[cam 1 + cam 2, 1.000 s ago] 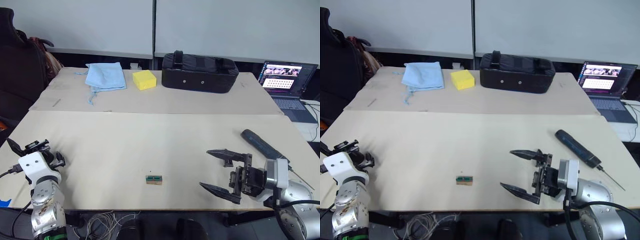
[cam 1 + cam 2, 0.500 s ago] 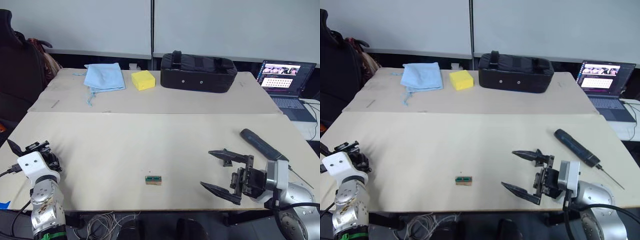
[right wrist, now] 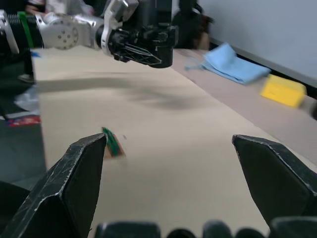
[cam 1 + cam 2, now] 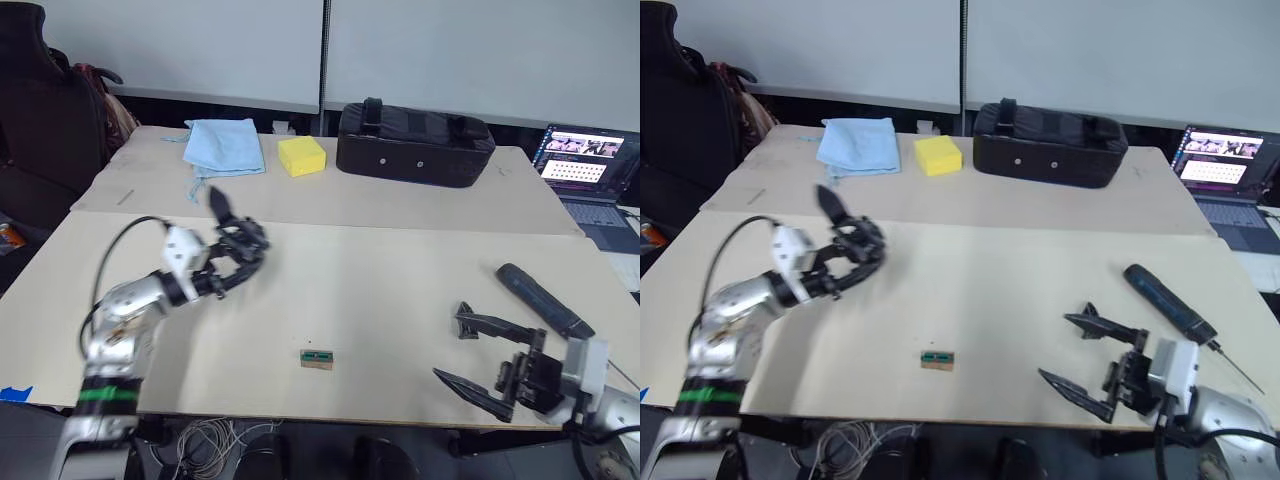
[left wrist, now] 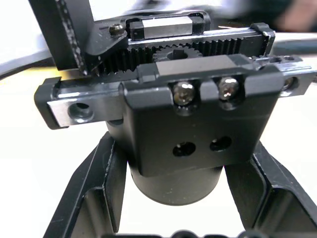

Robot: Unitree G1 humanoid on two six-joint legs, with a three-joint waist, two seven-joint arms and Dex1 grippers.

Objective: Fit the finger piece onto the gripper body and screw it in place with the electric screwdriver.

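Note:
My left gripper (image 4: 236, 243) hangs over the left middle of the table, shut on the gripper body (image 5: 188, 114), a black part with a toothed rack, two screws and a round drum end. The drum sits between my two left fingers (image 5: 94, 198). The electric screwdriver (image 4: 540, 298), a long dark pen-shaped tool, lies on the table at the right. My right gripper (image 4: 447, 348) rests near the front right edge, just left of the screwdriver, open and holding nothing. The right wrist view looks across at the left gripper (image 3: 143, 42). The finger piece lies on the table by my right gripper's far finger.
A small green-topped block (image 4: 317, 358) lies at front centre. On the far table sit a black case (image 4: 415, 145), a yellow sponge (image 4: 302, 157) and a blue cloth (image 4: 225, 148). A laptop (image 4: 590, 165) stands at far right, a dark chair (image 4: 45, 110) at far left.
The camera has shifted. My left arm has swung from the front left corner up and inward over the table, carrying the gripper body. The right gripper stays open in about the same place.

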